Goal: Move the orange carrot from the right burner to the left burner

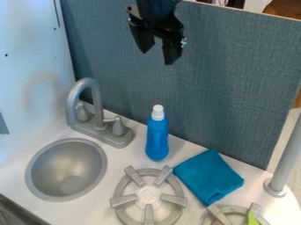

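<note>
The gripper is seen high up, in front of the gray-blue wall, with its tips aimed down. Its two fingers are spread, with a gap left between them, and nothing is pinched. The blue bottle is found at six o'clock from the fingers, lower down and well apart from them. It is stood upright on the white counter, so its long side runs up and down, with the white cap on top at twelve o'clock. The bottle is not touched by the gripper.

From the bottle, the blue cloth is laid between four and five o'clock, folded and flat. A round burner is set at six o'clock, and part of another burner is seen at five. The sink is placed at eight o'clock, and the gray tap at ten. A gray pole is fixed between three and four. Past the wall, some pale floor is seen.
</note>
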Available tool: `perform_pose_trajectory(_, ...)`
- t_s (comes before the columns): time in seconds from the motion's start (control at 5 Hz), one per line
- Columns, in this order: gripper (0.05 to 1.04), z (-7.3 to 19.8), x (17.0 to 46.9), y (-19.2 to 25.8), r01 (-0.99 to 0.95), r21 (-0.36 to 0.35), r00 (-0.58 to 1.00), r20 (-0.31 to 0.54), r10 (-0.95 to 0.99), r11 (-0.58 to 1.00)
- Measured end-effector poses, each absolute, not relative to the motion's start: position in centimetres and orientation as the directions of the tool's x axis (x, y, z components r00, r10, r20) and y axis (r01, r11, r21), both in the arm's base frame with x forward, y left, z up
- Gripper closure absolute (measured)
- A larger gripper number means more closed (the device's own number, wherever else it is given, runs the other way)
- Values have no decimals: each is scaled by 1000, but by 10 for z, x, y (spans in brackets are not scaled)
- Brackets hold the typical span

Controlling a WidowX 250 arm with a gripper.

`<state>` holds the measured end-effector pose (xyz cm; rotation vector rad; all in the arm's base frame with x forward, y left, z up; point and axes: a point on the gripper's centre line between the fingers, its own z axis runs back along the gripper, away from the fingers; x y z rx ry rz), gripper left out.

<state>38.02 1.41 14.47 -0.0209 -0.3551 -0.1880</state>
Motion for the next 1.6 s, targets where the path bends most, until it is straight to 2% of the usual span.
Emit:
perform_pose_trajectory(0.2, 77, 128, 378, 12, 192, 0, 935, 304, -183, 981)
perform_pose_trajectory(0.4, 77, 101, 375, -29, 314, -5, 923, 236, -304, 949)
perform_pose_trajectory(0.6, 77, 90, 362, -77, 405, -18, 895, 212, -392, 914)
perform_pose_trajectory(0.8, 77, 69, 345, -107, 468, 20, 870, 167, -464, 883)
perform_pose_trajectory(1.0, 77, 33, 317, -126, 537, 22, 840, 83, -537, 843)
perform_pose_trajectory(1.2, 77, 6, 293, -144, 579, 36, 814, 37, -580, 815)
perform_pose_trajectory(1.4, 78, -8, 287, -167, 610, 59, 789, 57, -612, 790)
perform_pose_trajectory(1.6, 78, -25, 283, -177, 592, 25, 804, 52, -592, 806)
